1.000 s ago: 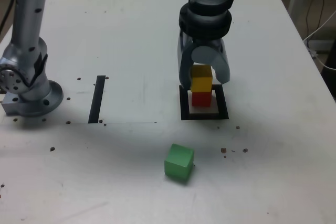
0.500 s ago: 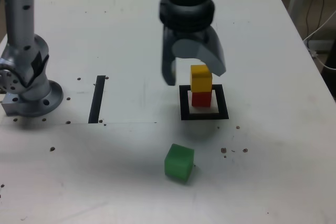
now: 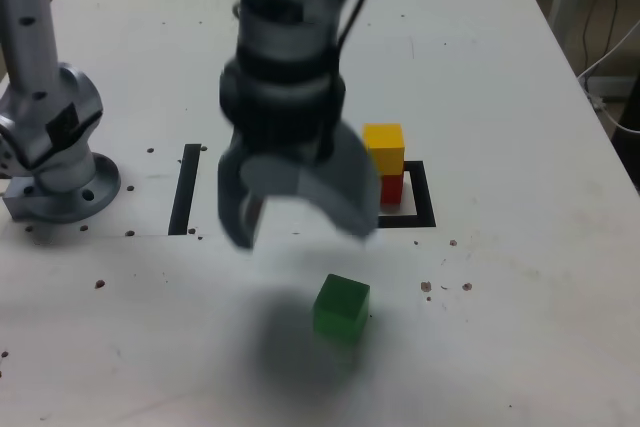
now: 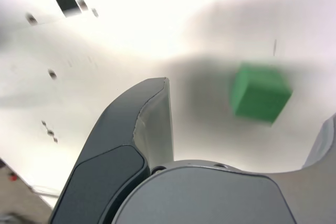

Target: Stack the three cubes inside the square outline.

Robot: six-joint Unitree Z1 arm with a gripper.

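My claw (image 3: 296, 215) hung over the table (image 3: 520, 277) with jaws spread wide, holding nothing. Green cube (image 3: 341, 311) sat alone on the table just below and toward the exterior view's right of the claw; through the wrist view it showed between my jaws (image 4: 260, 92), blurred. Yellow cube (image 3: 384, 148) sat on red cube (image 3: 391, 188) inside the square outline (image 3: 422, 207). Black strip (image 3: 184, 188) lay apart, toward the exterior view's left. No readable writing or labels on anything.

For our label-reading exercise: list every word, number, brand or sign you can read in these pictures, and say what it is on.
None can be read.
The cubes, green, yellow and red, have plain faces.
The gripper and table show no lettering; the table carries only black tape and specks.
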